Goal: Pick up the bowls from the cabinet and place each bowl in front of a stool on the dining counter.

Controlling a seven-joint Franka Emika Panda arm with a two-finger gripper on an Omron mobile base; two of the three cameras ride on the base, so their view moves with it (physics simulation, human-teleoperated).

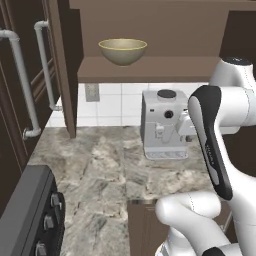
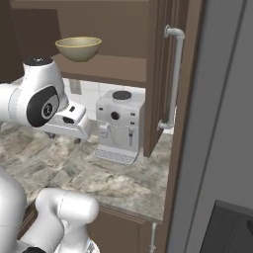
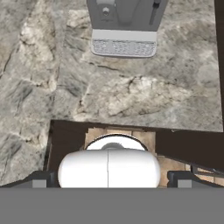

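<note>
A pale olive-beige bowl (image 1: 122, 51) (image 2: 79, 48) with a yellowish rim stands upright on the shelf of the open dark brown wall cabinet (image 1: 165, 70) (image 2: 118, 71). My gripper (image 2: 63, 138) (image 3: 111, 179) hangs well below that shelf, pointing down over the marbled worktop, to the left of the coffee machine in the right base view. Its fingertips (image 3: 40, 178) stand wide apart with nothing between them, so it is open. The dining counter and the stools are out of view.
A grey coffee machine (image 1: 165, 125) (image 2: 118, 126) (image 3: 124, 26) stands on the marbled worktop (image 1: 100, 170) (image 2: 123, 183) under the cabinet. Cabinet doors with long grey handles (image 1: 22, 85) (image 2: 175, 74) stand open on both sides. A stove edge (image 1: 35, 215) lies lower left.
</note>
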